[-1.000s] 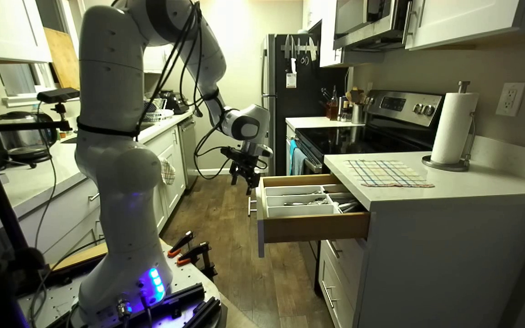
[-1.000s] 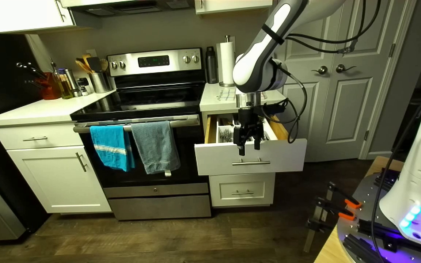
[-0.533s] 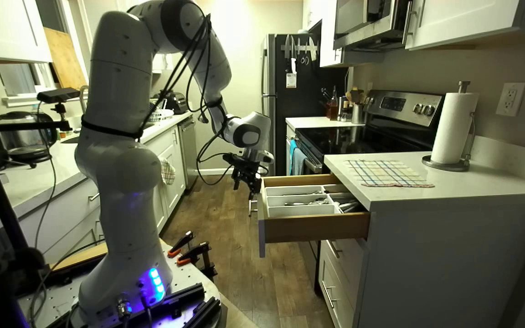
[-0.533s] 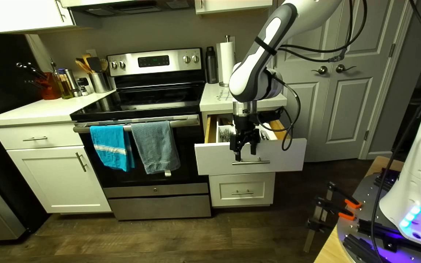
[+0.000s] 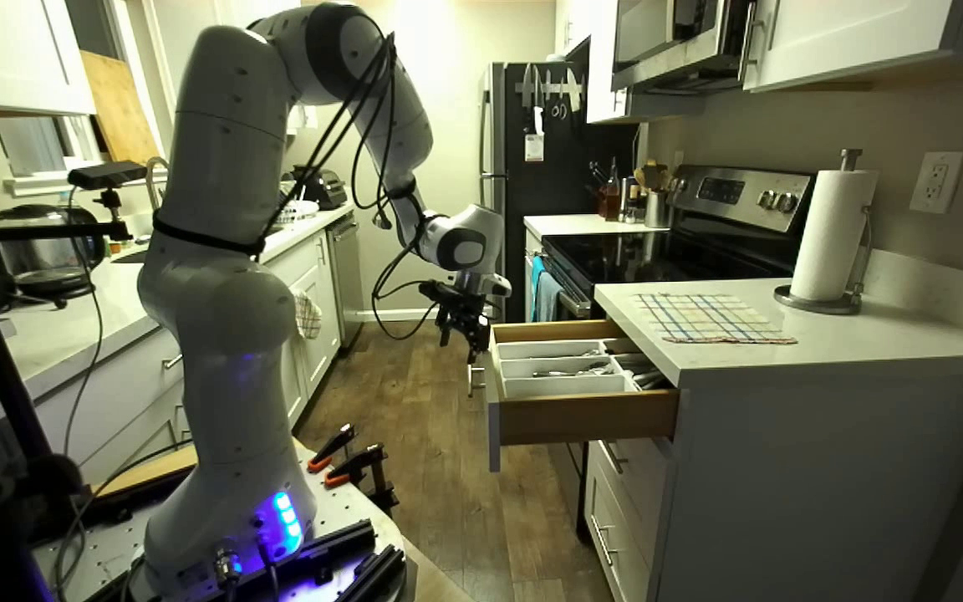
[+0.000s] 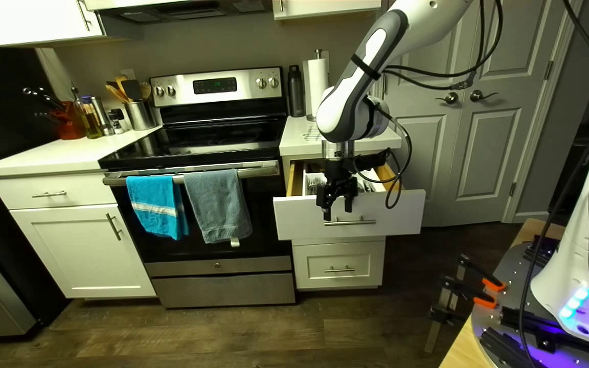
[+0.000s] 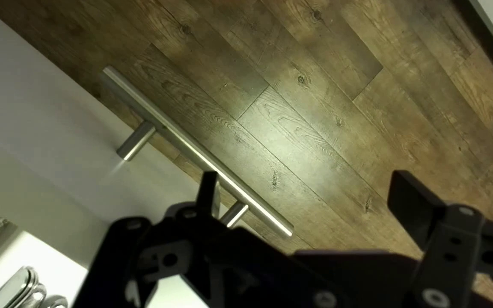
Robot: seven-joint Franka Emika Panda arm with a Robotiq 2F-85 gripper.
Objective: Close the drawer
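Hanging just outside the drawer [image 5: 586, 420], over its handle [image 7: 195, 150], the gripper [image 7: 306, 192] has its jaws spread wide and holds nothing, presumably because a closing push needs no grasp. The drawer juts well out from under the counter [image 5: 845, 343], beside the stove [image 6: 212, 139].

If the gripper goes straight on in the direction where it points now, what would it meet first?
Most likely the drawer handle: in the wrist view one finger overlaps it, and in an exterior view the gripper hangs just above it. Depth is unclear; if it misses, the floor probably follows.
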